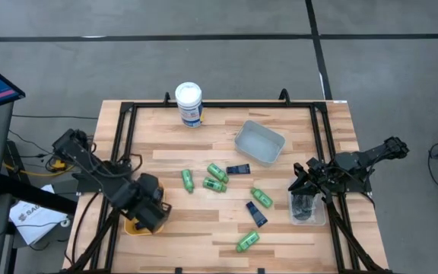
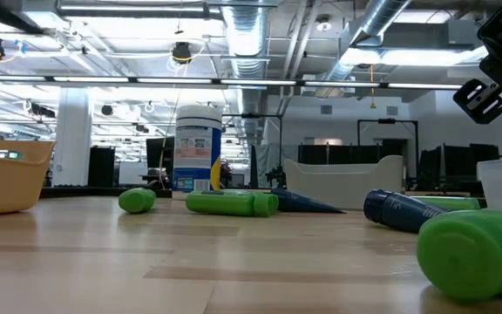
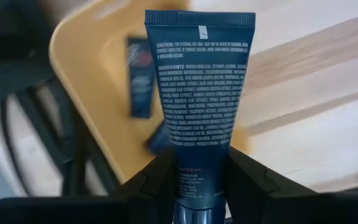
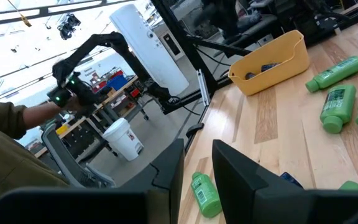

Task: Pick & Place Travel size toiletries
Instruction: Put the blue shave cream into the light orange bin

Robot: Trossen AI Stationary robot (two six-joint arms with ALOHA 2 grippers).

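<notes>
From the high view: left pincer (image 1: 144,217) poised over a yellow plastic bin (image 1: 137,226) at the near-left edge of the light wooden bench (image 1: 166,167); right pincer (image 1: 304,185) hanging just above a small clear plastic container (image 1: 308,209) at the near right, with a dark, crumpled thing inside, probably plastic-wrapped, though too small to confirm. Left out between the two arms: five small bright green bottles (image 1: 217,172) and two flat dark navy tubes (image 1: 255,214). Farther back, an empty-looking grey rectangular tray (image 1: 259,141) and a tall white canister with a blue label (image 1: 189,104), no part of the job.

From the low view: same green bottles and navy tubes lying on their sides across the bench, one green bottle (image 2: 478,253) looming at the near right and cut off by the frame edge. Only part of one arm visible at the upper right; neither pincer's grip readable here.

From the left wrist view: left pincer clenched on a flat dark navy tube with white printed text (image 3: 199,93), held above the yellow bin, where at least one more navy tube (image 3: 140,78) already lies. Tube's cap end visible between the fingers.

From the right wrist view: right pincer (image 4: 197,171) released and carrying nothing, fingers parted. Green bottles and the yellow bin in sight beyond; a person's sleeve at the left edge.

Judged overall: sorting partly done, several pieces binned, seven loose, one tube about to drop. Exact bin counts impossible to tell.
</notes>
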